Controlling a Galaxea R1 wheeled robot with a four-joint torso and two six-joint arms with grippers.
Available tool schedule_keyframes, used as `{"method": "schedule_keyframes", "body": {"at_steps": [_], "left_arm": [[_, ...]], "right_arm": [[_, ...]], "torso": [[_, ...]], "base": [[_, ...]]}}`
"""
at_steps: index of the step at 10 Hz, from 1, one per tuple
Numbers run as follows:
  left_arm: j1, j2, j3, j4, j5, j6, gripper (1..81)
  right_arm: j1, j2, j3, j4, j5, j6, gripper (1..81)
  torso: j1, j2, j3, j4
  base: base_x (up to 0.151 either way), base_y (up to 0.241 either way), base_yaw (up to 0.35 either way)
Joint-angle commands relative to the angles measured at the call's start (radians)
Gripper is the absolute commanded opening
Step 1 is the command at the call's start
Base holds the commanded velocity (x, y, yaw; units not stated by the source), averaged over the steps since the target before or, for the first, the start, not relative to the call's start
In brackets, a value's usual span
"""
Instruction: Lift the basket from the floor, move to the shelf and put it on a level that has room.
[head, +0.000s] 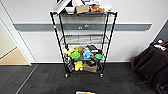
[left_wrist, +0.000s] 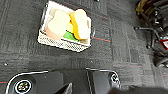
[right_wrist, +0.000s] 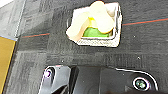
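Observation:
The cream-white mesh basket (head: 85, 92) sits on the dark grey carpet floor (head: 45, 80), just at the near edge of the head view and in front of the shelf. It holds pale and yellow sponges over something green. Both wrist views look down on the basket's wall (left_wrist: 62, 44) (right_wrist: 97, 42), and nothing touches it. The black wire shelf (head: 57, 35) stands against the white wall. Its middle level (head: 85, 40) looks mostly bare, the top tier holds boxes, and the lower tiers are packed with colourful items. A sliver of my left gripper (left_wrist: 66, 88) shows, well apart from the basket.
A dark office chair (head: 152, 65) (left_wrist: 150, 27) with draped cloth stands to the right. Tan wooden flooring (head: 12, 58) (right_wrist: 6, 62) begins past a doorway on the left. Open carpet lies between the basket and the rack's wheels.

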Motion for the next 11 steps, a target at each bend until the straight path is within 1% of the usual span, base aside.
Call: {"method": "schedule_keyframes", "body": {"at_steps": [1,4,7,11], "left_arm": [[-0.06,-0.017,0.021,0.002,0.037,0.001,81.1],[-0.059,-0.017,0.021,0.0,0.037,0.001,81.1],[-0.057,-0.018,0.021,0.0,0.039,0.001,81.1],[-0.057,-0.015,0.017,-0.004,0.046,0.0,81.1]], "right_arm": [[0.069,-0.014,0.01,0.012,-0.038,0.002,81.1],[0.067,-0.014,0.01,0.014,-0.038,0.002,81.1],[0.067,-0.014,0.01,0.012,-0.038,0.002,81.1],[0.07,-0.01,0.005,0.014,-0.038,0.002,81.1]], "torso": [[0.0,0.0,0.0,0.0],[0.0,0.0,0.0,0.0],[0.0,0.0,0.0,0.0],[0.0,0.0,0.0,0.0]], "base": [[0.115,0.0,0.0],[0.102,0.0,0.0],[0.073,0.0,0.0],[0.0,0.0,0.0]]}}
